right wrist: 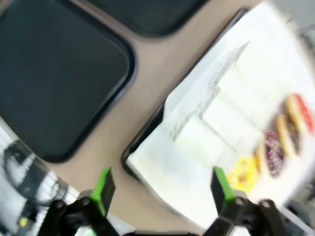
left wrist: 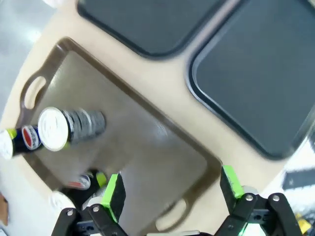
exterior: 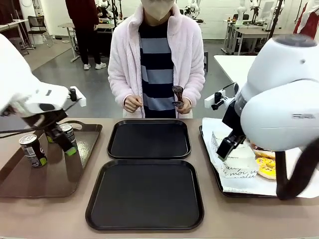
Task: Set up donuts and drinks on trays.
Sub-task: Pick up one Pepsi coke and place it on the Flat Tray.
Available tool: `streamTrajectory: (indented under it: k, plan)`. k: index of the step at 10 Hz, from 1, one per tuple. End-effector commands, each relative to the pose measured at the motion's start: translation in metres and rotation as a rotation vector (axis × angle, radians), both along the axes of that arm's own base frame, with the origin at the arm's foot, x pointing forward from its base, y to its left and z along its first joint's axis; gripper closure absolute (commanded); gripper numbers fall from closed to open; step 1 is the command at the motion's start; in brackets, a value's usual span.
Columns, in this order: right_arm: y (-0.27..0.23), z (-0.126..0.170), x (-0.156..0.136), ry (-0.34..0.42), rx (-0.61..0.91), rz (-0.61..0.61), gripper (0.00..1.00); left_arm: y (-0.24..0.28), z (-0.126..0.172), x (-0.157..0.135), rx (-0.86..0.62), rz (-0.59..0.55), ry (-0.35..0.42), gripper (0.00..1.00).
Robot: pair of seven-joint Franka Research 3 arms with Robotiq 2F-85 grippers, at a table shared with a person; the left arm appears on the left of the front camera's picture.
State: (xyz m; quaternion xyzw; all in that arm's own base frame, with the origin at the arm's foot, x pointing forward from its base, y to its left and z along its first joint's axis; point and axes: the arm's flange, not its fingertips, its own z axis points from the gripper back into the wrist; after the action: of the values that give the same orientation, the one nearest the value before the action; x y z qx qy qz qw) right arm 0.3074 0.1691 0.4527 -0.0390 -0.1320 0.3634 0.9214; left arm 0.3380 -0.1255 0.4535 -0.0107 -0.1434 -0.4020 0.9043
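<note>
Tan bench [exterior: 50, 214] carries everything. Beyond both tools and between the two arms lie the two black trays, the far one [exterior: 149, 139] and the near one [exterior: 145, 194], both bare. Nothing has been set on them, so I judge the task to be at its first pick.

The glossy brown tray [left wrist: 147, 142] lies directly under the left tool [left wrist: 171, 179]. The paper-lined tray [right wrist: 206, 132] lies under and ahead of the right tool [right wrist: 162, 179].

Both tools stand with their green-padded fingers spread wide and nothing between them.

Three soda cans stand upright on the brown tray. One can [exterior: 68, 135] is just beside the left tool's fingers and outside their gap. The other two cans are farther off, near the tray's edge.

On the paper lie ring donuts, a yellow-iced one [right wrist: 241, 172] nearest the right tool and darker ones beyond it. The blur hides how they sit beside the white printed paper.

The step in hand looks like a twin approach, the left arm going for a drink and the right for a donut.

- **Left tool:** it should shift sideways until the nearest can stands between its pads, then come lower and press on the can's body rather than its rim.
- **Right tool:** it needs to travel farther over the paper – the donuts are ahead of its gap, not inside it – then grip a donut gently, since it will probably squash.
</note>
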Motion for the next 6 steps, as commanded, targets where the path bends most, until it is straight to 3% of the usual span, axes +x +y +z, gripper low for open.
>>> streamTrajectory:
  k: [1, 2, 3, 5, 6]
  plan:
    - [-0.019, -0.010, -0.065, -0.032, -0.025, 0.034, 0.00, 0.037, -0.016, -0.082, 0.008, -0.053, 0.011, 0.00]
    - [-0.024, -0.017, -0.063, -0.111, 0.023, 0.054, 0.00, 0.034, -0.026, -0.086, 0.035, -0.017, -0.162, 0.00]
    - [0.002, 0.016, -0.021, 0.002, -0.020, 0.019, 0.00, 0.007, 0.018, -0.018, 0.009, -0.021, 0.022, 0.00]
    - [0.002, 0.016, -0.021, 0.002, -0.020, 0.019, 0.00, 0.007, 0.018, -0.018, 0.009, -0.021, 0.022, 0.00]
    - [0.003, 0.029, -0.030, -0.025, -0.010, 0.033, 0.00, 0.011, 0.033, -0.026, 0.020, -0.026, -0.014, 0.00]
